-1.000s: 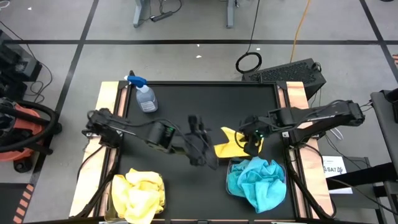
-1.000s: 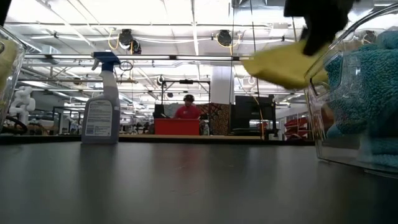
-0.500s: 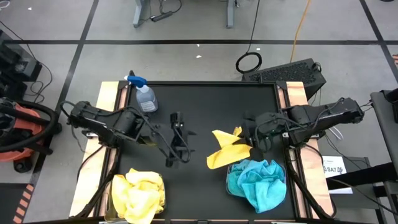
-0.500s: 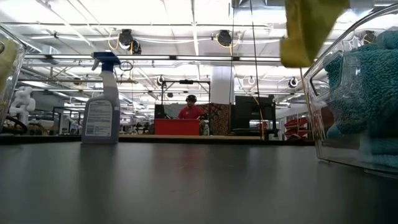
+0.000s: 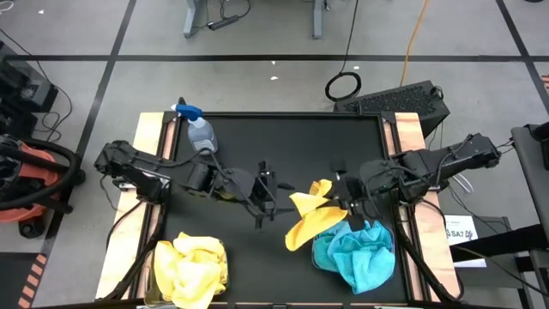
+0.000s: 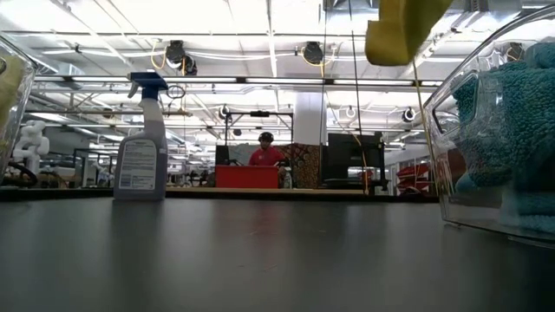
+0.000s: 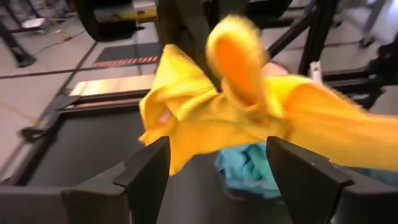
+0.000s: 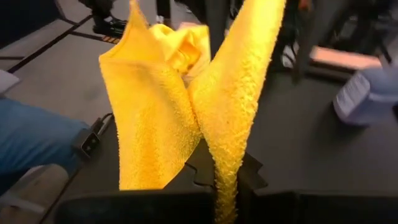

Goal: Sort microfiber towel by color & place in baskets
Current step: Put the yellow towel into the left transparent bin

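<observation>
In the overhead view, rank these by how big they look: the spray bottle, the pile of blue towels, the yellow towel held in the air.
1. Pile of blue towels: largest.
2. Held yellow towel: smaller, though it hangs above the table, nearer the camera, so its true size is unsure.
3. Spray bottle: smallest.

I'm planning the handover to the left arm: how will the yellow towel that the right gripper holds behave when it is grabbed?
Likely floppy: the yellow towel folds and droops from the shut right gripper. Probably light, since it hangs from one pinch. Its fuzzy pile should resist slipping, but the open left gripper may catch only a loose fold.
</observation>
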